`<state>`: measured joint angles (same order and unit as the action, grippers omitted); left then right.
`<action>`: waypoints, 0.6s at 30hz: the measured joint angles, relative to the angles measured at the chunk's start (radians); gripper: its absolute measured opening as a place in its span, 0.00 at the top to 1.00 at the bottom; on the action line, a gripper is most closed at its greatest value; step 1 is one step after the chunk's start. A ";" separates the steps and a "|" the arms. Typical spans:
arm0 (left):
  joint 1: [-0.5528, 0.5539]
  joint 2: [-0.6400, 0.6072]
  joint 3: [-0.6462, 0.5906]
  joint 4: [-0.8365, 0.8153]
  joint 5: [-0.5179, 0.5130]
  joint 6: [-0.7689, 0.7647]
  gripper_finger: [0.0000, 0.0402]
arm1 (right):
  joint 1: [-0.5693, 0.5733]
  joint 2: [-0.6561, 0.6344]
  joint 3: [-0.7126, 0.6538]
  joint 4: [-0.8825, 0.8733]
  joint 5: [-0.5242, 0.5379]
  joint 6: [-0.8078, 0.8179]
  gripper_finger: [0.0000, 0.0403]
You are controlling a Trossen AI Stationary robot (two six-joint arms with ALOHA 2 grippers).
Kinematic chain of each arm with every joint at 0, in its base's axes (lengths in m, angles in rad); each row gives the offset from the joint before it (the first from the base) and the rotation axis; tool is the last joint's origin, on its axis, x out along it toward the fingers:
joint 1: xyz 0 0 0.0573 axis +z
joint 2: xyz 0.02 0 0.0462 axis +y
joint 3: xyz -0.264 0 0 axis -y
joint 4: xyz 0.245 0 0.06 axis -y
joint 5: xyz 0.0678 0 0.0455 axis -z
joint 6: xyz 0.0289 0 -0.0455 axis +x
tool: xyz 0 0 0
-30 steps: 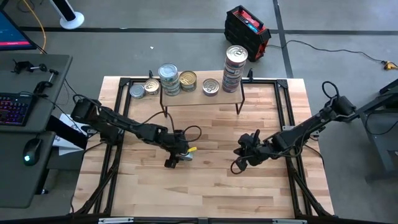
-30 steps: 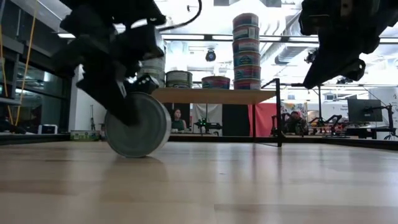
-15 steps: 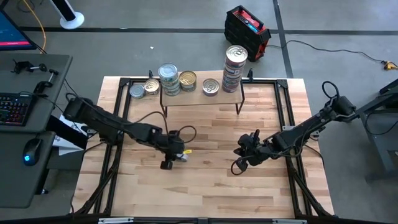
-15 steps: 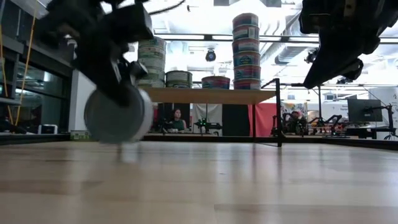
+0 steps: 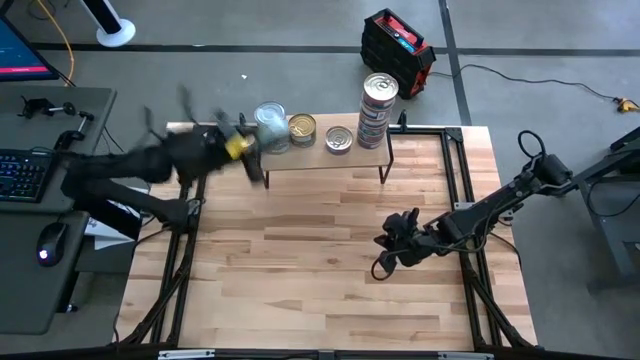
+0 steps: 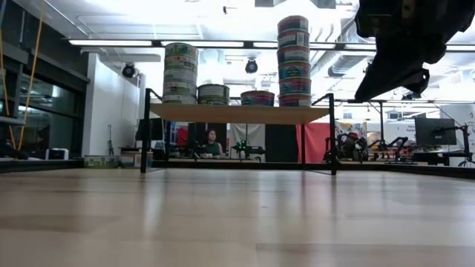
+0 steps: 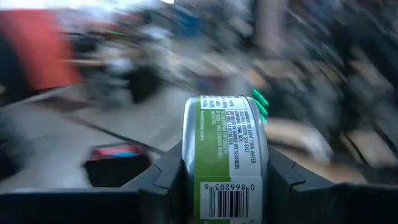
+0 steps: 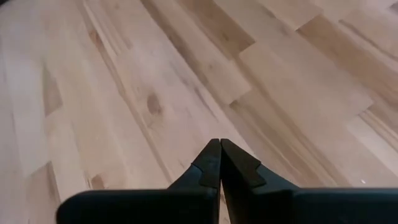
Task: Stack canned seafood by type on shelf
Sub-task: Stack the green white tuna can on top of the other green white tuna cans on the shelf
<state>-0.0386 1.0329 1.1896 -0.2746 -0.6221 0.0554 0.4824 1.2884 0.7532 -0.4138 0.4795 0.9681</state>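
My left gripper (image 5: 246, 153) is raised near the left end of the shelf (image 5: 320, 156) and shows blurred in the high view. It is shut on a round can (image 7: 225, 155) with a green and white label. On the shelf's board (image 6: 237, 113) stand a tall stack of cans (image 6: 294, 59) at the right, a shorter stack (image 6: 180, 73) at the left, and low cans (image 6: 257, 97) between them. My right gripper (image 5: 385, 250) hangs shut over the table's right half, holding nothing. My left gripper pinches the can between its two fingers (image 7: 166, 180), one on each flat end. The labelled side wall (image 7: 227, 134) faces the wrist camera, so the can is on edge. It is lifted clear of the table.
A loose can (image 5: 221, 146) lies left of the shelf on the table. A black and red case (image 5: 397, 50) sits on the floor beyond the far edge. Bare wooden tabletop (image 5: 320, 250) stretches in front of the shelf. A desk with a keyboard (image 5: 25, 175) stands to the left.
My left gripper has risen from the middle of the table with the can and swung toward the far left, up to the shelf's left end, tipping from pointing down to level. The can, which stood on edge on the table, is now lifted clear.
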 joint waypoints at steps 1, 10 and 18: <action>0.045 -0.014 0.029 0.014 -0.022 -0.033 0.70 | -0.001 0.000 0.000 0.003 0.008 0.004 1.00; 0.566 0.027 0.207 -0.220 0.461 -0.809 0.70 | -0.033 0.000 0.000 0.061 0.016 0.018 1.00; 0.724 0.144 0.194 -0.304 0.653 -1.002 0.70 | -0.038 0.000 0.000 0.084 0.016 0.018 1.00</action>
<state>0.6850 1.1768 1.3834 -0.5785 0.0305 -0.9461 0.4440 1.2884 0.7532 -0.3303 0.4956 0.9859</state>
